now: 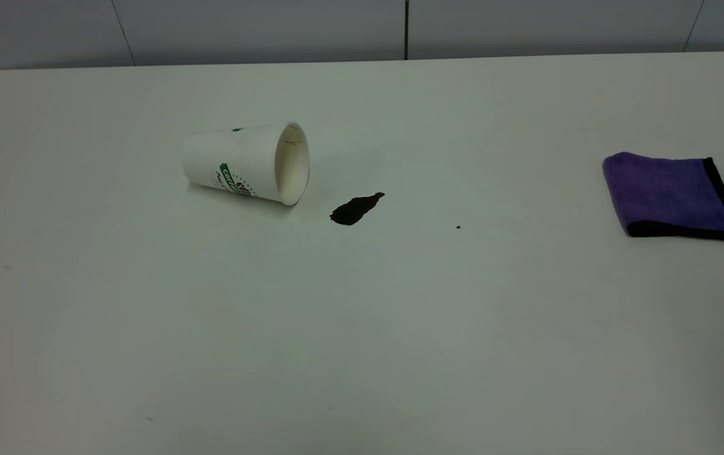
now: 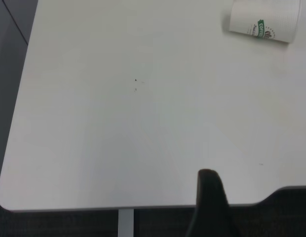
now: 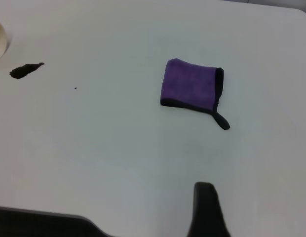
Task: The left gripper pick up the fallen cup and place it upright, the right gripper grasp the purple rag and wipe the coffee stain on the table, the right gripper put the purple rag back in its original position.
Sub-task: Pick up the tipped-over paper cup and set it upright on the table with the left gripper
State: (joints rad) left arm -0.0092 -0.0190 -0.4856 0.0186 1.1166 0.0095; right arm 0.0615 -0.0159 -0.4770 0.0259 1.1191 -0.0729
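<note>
Three views, all looking down on one table (image 1: 362,347).
The exterior view looks obliquely across it toward the wall; the left wrist view, from high over the edge, shares the cup (image 2: 264,22); the right wrist view shares the rag (image 3: 190,85) and stain (image 3: 25,70).

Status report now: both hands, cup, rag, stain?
Hands back at table edge, nothing held. Cup on its side. Stain unwiped beside it. Rag untouched at right; path clear.

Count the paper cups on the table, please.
1. The cup lies on its side on the table, left of the coffee stain, its mouth facing the stain. None seems hidden.
</note>
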